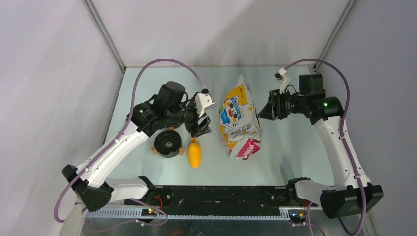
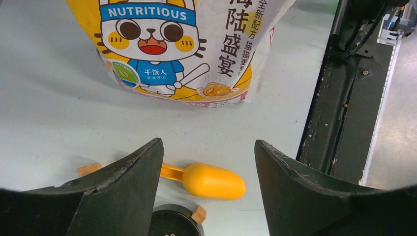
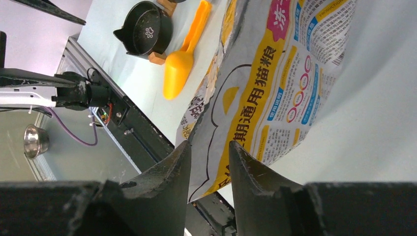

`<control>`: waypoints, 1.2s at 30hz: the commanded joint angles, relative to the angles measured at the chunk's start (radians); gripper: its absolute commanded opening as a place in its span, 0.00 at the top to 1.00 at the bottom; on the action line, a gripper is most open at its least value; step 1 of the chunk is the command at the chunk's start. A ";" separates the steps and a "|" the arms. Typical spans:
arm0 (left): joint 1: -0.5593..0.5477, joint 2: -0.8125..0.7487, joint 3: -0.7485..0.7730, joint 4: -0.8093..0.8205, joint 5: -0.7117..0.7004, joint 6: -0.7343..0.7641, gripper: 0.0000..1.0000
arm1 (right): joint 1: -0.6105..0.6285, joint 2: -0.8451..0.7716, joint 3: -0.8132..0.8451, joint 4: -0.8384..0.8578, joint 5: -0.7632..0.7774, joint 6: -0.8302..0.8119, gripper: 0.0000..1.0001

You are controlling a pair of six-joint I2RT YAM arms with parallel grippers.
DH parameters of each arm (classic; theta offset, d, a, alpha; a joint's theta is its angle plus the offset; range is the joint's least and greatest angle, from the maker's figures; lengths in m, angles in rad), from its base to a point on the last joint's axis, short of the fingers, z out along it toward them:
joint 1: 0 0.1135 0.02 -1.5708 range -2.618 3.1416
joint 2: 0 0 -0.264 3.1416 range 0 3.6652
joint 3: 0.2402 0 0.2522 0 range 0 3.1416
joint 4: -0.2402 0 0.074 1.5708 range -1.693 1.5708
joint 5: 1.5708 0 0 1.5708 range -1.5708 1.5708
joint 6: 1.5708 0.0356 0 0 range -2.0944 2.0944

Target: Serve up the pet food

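No pet food pellets show in any view. The white, yellow and pink bag with a cartoon cat [image 1: 239,120] stands mid-table, its printed front facing the left wrist view [image 2: 196,49]. My right gripper [image 1: 263,110] is at the bag's right edge; in the right wrist view its jaws [image 3: 209,147] are slightly apart and empty in front of the bag. My left gripper [image 1: 201,125] is open and empty, hovering above the orange scoop [image 2: 211,180]. The scoop [image 1: 194,153] lies flat next to a black bowl [image 1: 168,142].
The black bowl [image 3: 147,29] has a paw print inside and small wooden blocks at its rim [image 2: 199,214]. A black rail [image 1: 221,194] runs along the table's near edge. A small metal cup [image 3: 35,140] sits beyond that rail. Grey walls enclose the table.
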 commanded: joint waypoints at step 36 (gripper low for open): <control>0.005 0.010 0.019 0.038 0.028 -0.018 0.25 | -0.008 0.013 -0.006 0.022 -0.014 0.022 0.62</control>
